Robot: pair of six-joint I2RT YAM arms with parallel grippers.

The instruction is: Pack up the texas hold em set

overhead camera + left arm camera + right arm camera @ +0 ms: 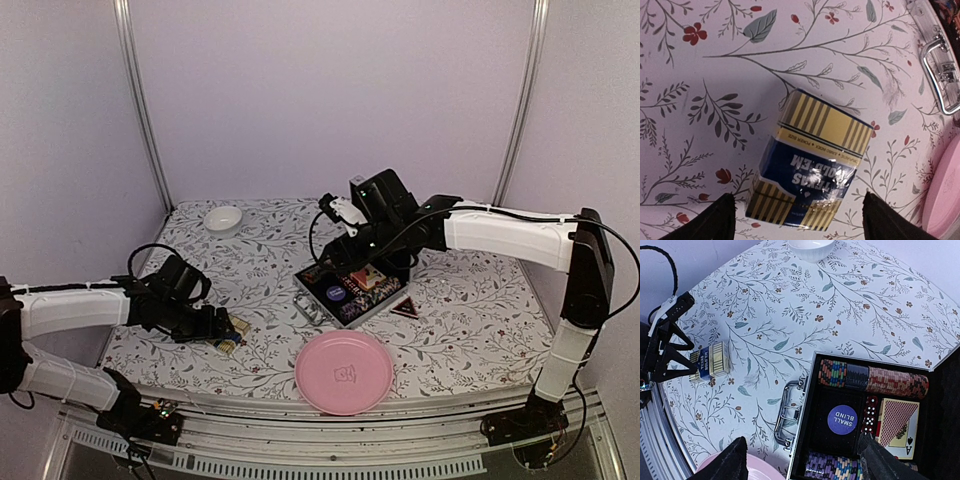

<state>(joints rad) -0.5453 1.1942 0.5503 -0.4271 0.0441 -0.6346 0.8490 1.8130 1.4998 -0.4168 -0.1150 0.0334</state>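
Observation:
The texas hold em set's silver case (312,308) lies open mid-table, its rim (805,440) and handle (787,410) below my right gripper (805,460). Inside are rows of poker chips (875,377), a purple "small blind" button (842,420), red dice (870,415) and a card deck (897,422). The right gripper (372,252) hangs open above the case with nothing between its fingers. A blue and yellow striped card deck box (812,170) lies flat on the cloth at the left (232,335). My left gripper (797,212) is open, one finger on either side of the box, not touching it.
A pink round plate (343,372) sits in front of the case near the table's front edge. A small white bowl (223,218) stands at the back left. A small dark triangular piece (405,308) lies right of the case. The case handle (940,75) is right of the deck box.

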